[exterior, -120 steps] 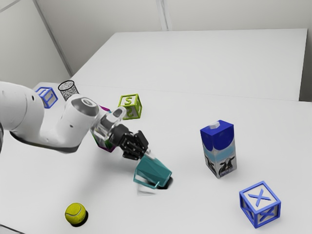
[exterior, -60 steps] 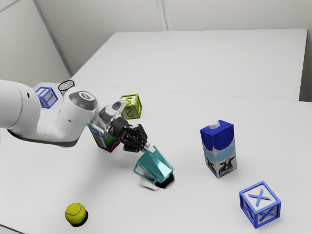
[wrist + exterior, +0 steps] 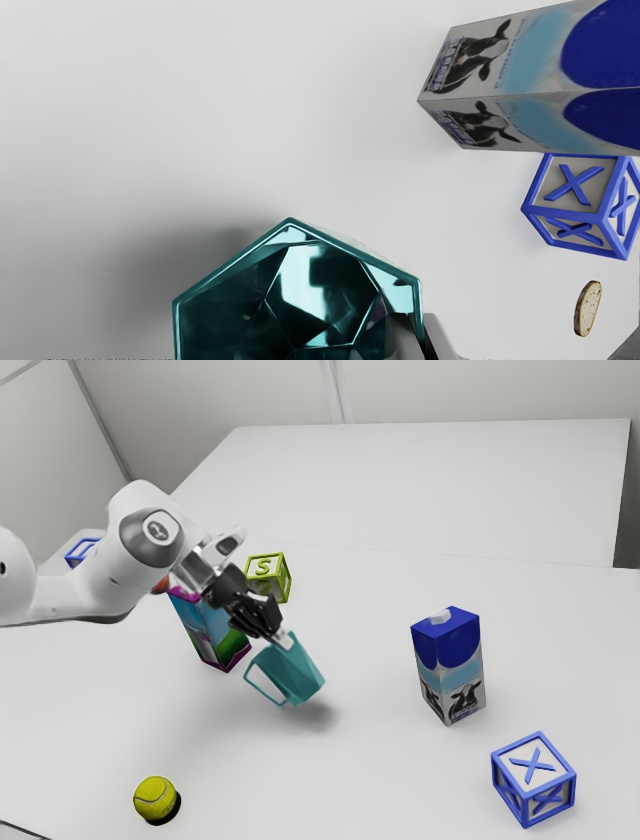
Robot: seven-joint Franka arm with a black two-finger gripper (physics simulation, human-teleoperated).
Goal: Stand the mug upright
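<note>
The exterior view has the pincer (image 3: 281,639) pinching the mug (image 3: 294,673) by its rim, and the mug hangs tilted below the fingertips, mouth toward them and base slanting away to the exterior view's right. A soft shadow lies apart from the base, so the mug is probably clear of the table (image 3: 400,780). The loop of its handle (image 3: 265,684) juts to the exterior view's left, below the pincer. The carton (image 3: 449,666) stands well apart from the pincer, to the exterior view's right; the ball (image 3: 156,800) lies nearer the camera than the pincer.

In the wrist view one finger is inside the mug and the other outside, with the wall between them. That wall looks thin and stiff, likely light to carry but smooth enough to slip or swing about so small a grip, and perhaps brittle if knocked. The rim is a fair place to hold, away from the handle; the base needs to come level before release. The mug is glossy dark teal, with a many-sided rim, flat facets and bright reflections inside.
</note>
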